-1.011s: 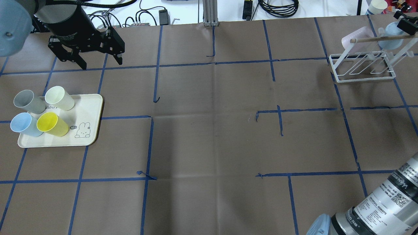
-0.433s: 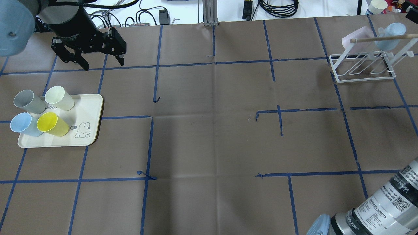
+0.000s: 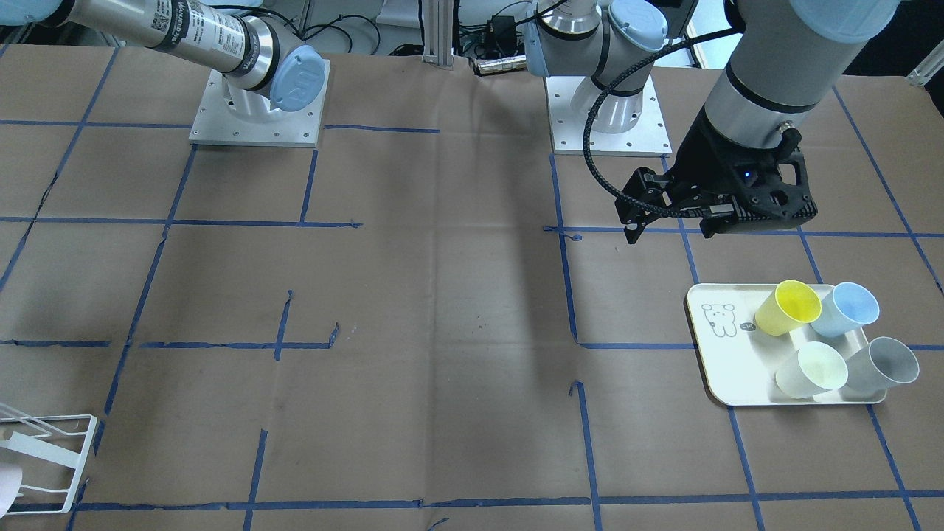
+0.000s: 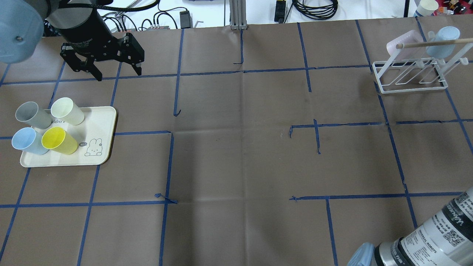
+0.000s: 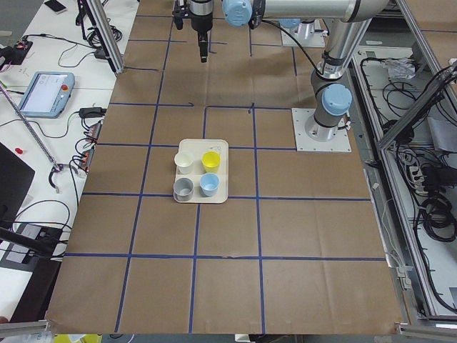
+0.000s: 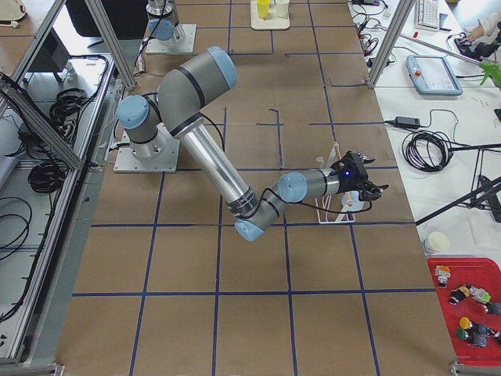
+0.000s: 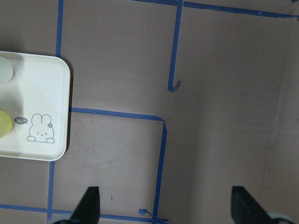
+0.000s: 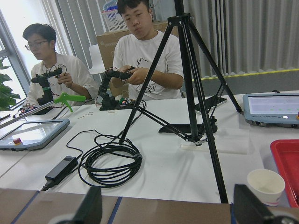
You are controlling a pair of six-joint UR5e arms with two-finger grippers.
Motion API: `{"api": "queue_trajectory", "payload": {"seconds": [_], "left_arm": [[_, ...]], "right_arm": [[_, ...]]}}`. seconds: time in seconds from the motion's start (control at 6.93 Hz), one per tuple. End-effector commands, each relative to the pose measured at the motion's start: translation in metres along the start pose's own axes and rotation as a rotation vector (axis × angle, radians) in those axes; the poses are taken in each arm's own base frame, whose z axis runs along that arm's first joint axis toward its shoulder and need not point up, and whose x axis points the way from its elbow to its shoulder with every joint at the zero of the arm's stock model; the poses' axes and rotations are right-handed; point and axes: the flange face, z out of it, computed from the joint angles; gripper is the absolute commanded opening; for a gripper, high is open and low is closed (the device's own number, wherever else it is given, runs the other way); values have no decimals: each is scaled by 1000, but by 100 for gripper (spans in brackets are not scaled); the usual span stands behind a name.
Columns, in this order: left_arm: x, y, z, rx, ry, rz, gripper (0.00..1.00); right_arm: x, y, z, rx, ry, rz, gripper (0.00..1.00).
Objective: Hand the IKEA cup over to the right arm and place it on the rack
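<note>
Several IKEA cups stand on a cream tray [image 4: 100,122]: grey [image 4: 31,115], cream [image 4: 66,111], blue [image 4: 26,141] and yellow [image 4: 58,141]. My left gripper [image 4: 119,75] hangs open and empty above the table, beyond the tray's far right corner; its wrist view shows the tray's corner [image 7: 46,93] at the left. The white wire rack [image 4: 410,87] at the far right holds a pink cup [image 4: 404,42] and a blue cup [image 4: 443,37]. My right gripper [image 8: 168,210] is open and empty, just past the rack [image 6: 337,207] at the table's far edge, facing off the table.
Blue tape lines grid the brown table cover. Beyond the far edge lie cable coils [image 8: 110,163], a tripod [image 8: 187,84], a paper cup [image 8: 265,185] and a red bin [image 8: 287,168]. Two people sit behind that bench. The arm bases [image 3: 608,110] stand at the robot's side.
My right gripper has risen slightly, staying near the rack. The left gripper has barely moved, staying open.
</note>
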Motion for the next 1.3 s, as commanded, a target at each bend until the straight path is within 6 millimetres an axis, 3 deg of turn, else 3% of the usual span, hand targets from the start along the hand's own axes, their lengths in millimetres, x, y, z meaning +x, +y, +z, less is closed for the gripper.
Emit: {"api": "queue_trajectory", "payload": {"seconds": [0.0, 0.29, 0.58, 1.16], "left_arm": [[0, 1, -2, 3, 1, 2, 99], [0, 1, -2, 5, 1, 3, 99], [0, 0, 0, 0, 3, 2, 99], [0, 0, 0, -1, 2, 3, 99]], "right_arm": [[-8, -26, -7, -134, 45, 36, 100], [-45, -48, -4, -355, 74, 59, 99], [-103, -85, -6, -478, 142, 19, 99], [-263, -108, -13, -823, 20, 81, 100]]}}
